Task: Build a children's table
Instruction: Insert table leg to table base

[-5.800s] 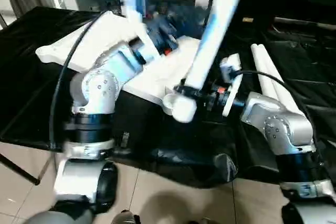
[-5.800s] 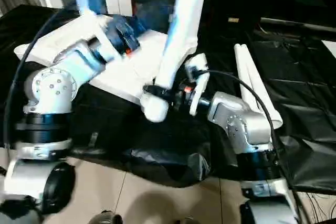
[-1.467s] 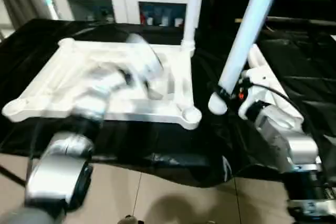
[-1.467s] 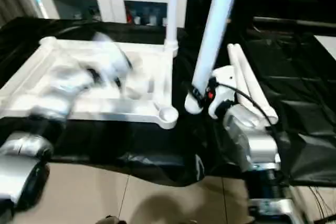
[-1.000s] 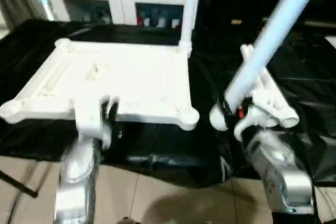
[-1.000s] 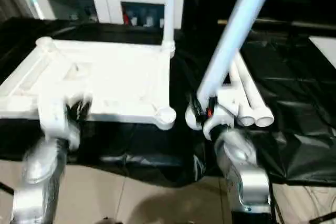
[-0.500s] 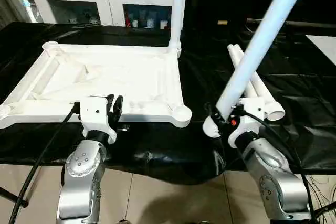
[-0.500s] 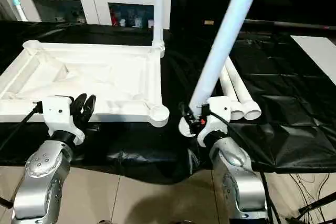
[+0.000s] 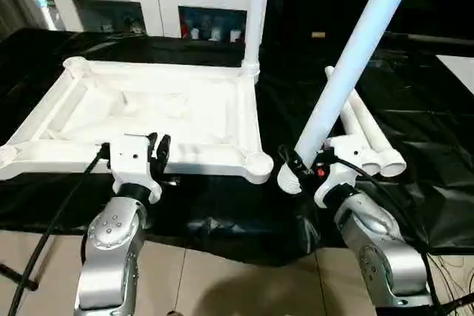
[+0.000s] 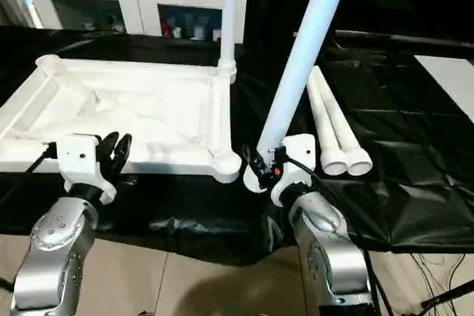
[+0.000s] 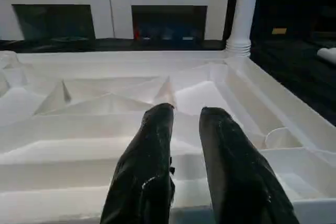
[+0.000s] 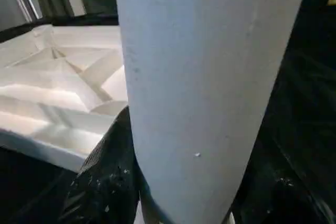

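Tabletop (image 9: pixel 148 112): white, ribbed underside up, left-centre of frame on the black-draped surface (image 9: pixel 415 146). One leg (image 9: pixel 255 16) stands upright in its far right corner socket.

Right fingers (image 10: pixel 259 162): pinching a second leg (image 10: pixel 300 57) near its thick end, lower centre, the leg slanting to the upper right.

Two spare legs (image 10: pixel 333 127): lying side by side, centre right.

Left fingers (image 11: pixel 184 145): slightly spread, holding nothing, over the tabletop's near rim.
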